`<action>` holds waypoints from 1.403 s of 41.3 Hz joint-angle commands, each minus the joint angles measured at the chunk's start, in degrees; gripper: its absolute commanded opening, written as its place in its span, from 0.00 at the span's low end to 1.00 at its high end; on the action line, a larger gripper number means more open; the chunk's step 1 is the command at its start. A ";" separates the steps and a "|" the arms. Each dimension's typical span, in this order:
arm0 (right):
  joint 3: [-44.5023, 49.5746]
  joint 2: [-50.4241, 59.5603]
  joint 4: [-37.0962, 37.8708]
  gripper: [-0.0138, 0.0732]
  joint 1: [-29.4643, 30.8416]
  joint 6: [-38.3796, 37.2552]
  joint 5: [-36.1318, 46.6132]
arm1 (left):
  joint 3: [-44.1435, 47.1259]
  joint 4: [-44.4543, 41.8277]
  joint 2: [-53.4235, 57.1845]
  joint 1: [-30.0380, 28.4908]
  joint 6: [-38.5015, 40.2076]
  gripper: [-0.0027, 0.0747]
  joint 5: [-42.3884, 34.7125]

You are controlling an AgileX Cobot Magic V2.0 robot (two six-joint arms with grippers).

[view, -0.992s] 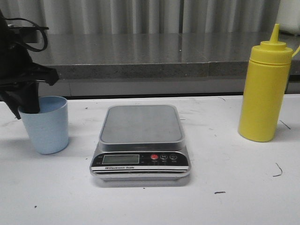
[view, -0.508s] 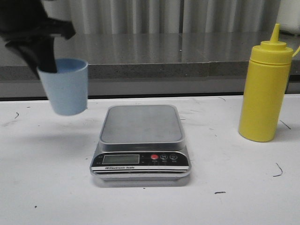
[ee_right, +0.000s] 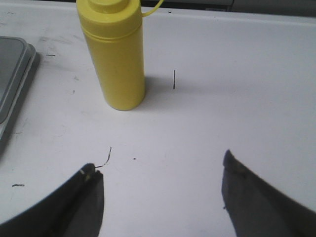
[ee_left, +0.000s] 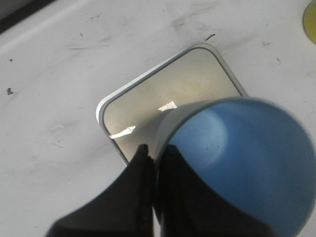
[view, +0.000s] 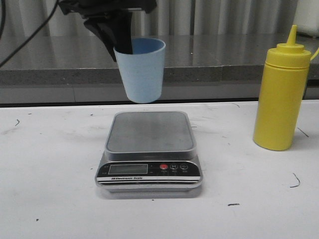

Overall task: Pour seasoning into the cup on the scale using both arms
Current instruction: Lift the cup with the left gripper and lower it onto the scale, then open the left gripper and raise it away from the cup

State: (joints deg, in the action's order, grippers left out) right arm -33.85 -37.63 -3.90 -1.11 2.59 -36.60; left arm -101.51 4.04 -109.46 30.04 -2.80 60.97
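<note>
The pale blue cup [view: 142,72] hangs in the air above the back edge of the silver scale [view: 149,132], tilted slightly. My left gripper [view: 121,44] is shut on the cup's rim, one finger inside and one outside. In the left wrist view the cup [ee_left: 242,158] fills the near side over the scale's plate [ee_left: 163,98], with the left gripper [ee_left: 157,150] pinching its wall. The yellow seasoning bottle [view: 281,94] stands upright on the table at the right. In the right wrist view the bottle [ee_right: 114,54] is ahead and my right gripper [ee_right: 160,165] is open over bare table.
The scale's black front panel [view: 148,170] with display and red button faces the near side. A grey counter ledge [view: 199,59] runs behind the white table [view: 50,189]. Small dark marks [view: 295,180] dot the tabletop.
The left gripper lifted the cup off the table at the left and carried it up and to the right, to above the scale. The bottle has not moved.
</note>
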 commanded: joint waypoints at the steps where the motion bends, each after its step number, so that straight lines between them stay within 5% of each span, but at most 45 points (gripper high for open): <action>1: -1.82 -0.27 0.49 0.76 0.11 0.61 3.36 | -2.48 0.41 0.58 0.49 0.73 0.01 -1.88; 17: -1.82 -0.27 0.49 0.76 0.11 0.61 3.36 | -2.48 0.83 -3.77 0.49 0.73 0.03 -2.96; 30: -1.82 -0.27 0.49 0.76 0.11 0.61 3.36 | -2.48 1.68 -3.14 0.49 0.73 0.49 -2.86; 44: -1.82 -0.27 0.49 0.76 0.11 0.61 3.36 | -0.41 1.32 7.77 0.49 0.73 0.49 -2.37; 58: -1.82 -0.27 0.49 0.76 0.11 0.61 3.36 | 18.52 -0.44 29.82 0.38 0.73 0.49 -11.06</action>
State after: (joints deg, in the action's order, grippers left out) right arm -33.85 -37.63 -3.90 -1.11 2.59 -36.69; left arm -85.52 3.72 -86.08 30.22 -2.60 54.50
